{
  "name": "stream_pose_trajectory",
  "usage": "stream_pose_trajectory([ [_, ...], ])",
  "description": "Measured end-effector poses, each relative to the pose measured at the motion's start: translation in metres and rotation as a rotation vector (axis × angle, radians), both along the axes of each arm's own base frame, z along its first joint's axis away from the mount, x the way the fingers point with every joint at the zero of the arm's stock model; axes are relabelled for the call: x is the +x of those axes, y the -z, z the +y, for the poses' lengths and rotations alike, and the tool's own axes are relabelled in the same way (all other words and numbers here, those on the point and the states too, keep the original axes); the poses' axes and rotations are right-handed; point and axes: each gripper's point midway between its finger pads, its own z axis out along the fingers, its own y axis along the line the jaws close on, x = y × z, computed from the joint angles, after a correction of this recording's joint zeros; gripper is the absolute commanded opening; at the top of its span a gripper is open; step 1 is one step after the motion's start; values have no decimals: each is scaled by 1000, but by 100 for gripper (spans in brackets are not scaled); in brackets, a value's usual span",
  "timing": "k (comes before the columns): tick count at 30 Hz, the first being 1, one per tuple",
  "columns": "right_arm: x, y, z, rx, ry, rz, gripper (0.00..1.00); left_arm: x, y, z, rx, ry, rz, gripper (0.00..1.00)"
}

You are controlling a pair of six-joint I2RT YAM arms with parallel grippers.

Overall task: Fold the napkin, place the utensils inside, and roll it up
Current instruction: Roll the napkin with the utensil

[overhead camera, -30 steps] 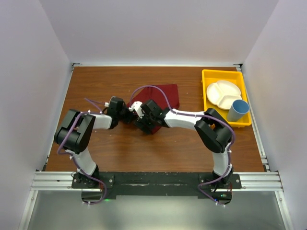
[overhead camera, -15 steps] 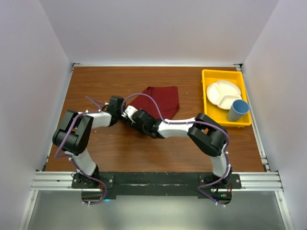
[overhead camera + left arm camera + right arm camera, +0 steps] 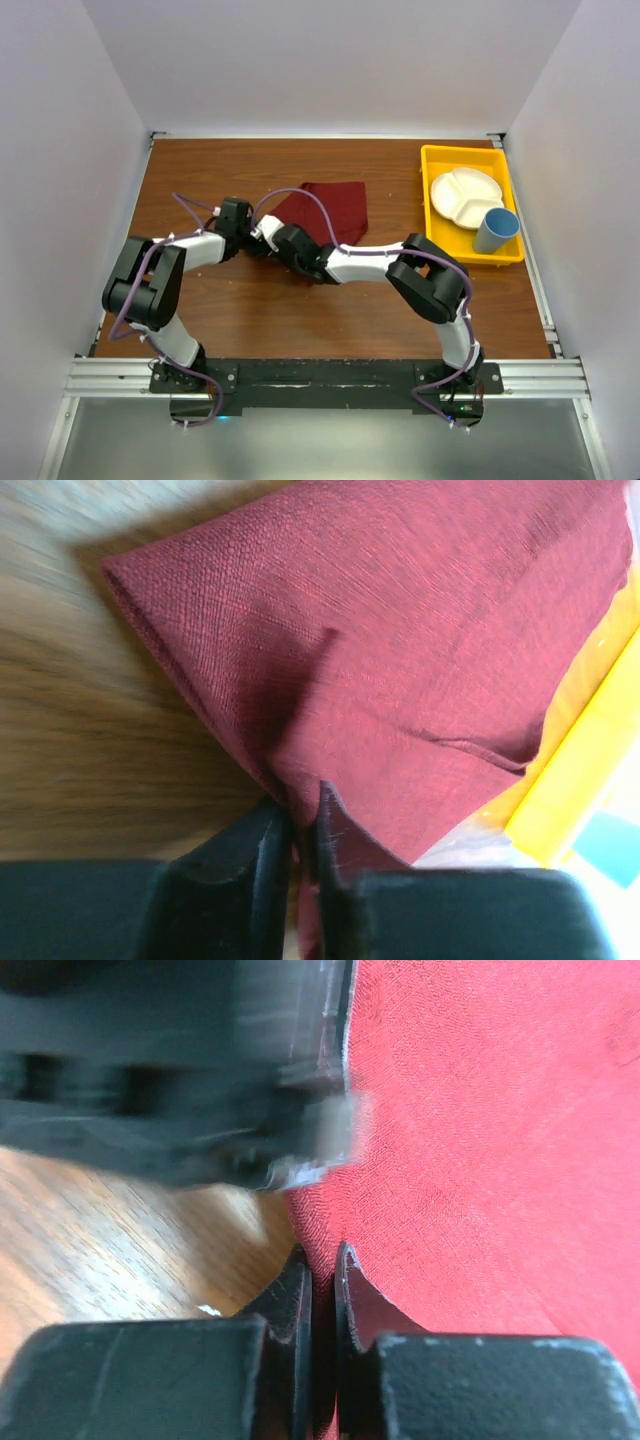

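Observation:
The maroon napkin (image 3: 328,208) lies folded on the wooden table, and both grippers meet at its near-left corner. My left gripper (image 3: 250,232) comes in from the left. In the left wrist view its jaws (image 3: 303,825) stand close together with a pinch of the napkin (image 3: 400,650) between them. My right gripper (image 3: 272,233) reaches across from the right. Its jaws (image 3: 322,1270) are shut on the edge of the napkin (image 3: 480,1140), right beside the blurred left gripper body (image 3: 200,1080). No utensils show in any view.
A yellow tray (image 3: 440,160) stands at the right back of the table and holds a white divided plate (image 3: 465,197) and a blue cup (image 3: 496,230). The tray's edge (image 3: 590,770) shows behind the napkin in the left wrist view. White walls enclose the table.
My right gripper has moved left to the napkin's corner and closed on it. The napkin has shifted slightly left and back. My left gripper moved a little left with it.

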Motion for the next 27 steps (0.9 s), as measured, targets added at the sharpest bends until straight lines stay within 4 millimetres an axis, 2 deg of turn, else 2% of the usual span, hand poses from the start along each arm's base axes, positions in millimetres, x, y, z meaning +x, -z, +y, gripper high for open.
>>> stream_pose_trajectory([
  [5,7,-1,4,135,-29,168,0,-1,-15,20,88,54,-100,53],
  [7,10,-3,3,211,-40,263,0,-3,-25,24,111,76,-149,57],
  [10,12,-2,0,333,-63,423,0,-7,-48,28,141,109,-247,55],
  [13,13,0,-3,451,-79,566,0,-8,-78,31,162,135,-364,49],
  [16,13,3,-8,562,-90,711,0,-4,-98,27,154,161,-460,40],
  [17,13,4,-9,592,-92,751,0,-4,-99,25,145,168,-476,34],
  [19,11,5,-12,645,-90,829,0,-7,-93,20,125,189,-484,29],
  [23,10,7,-19,728,-66,950,0,-15,-62,3,83,249,-423,27],
  [27,9,10,-27,763,-15,1030,0,-18,-46,-16,51,290,-399,24],
])
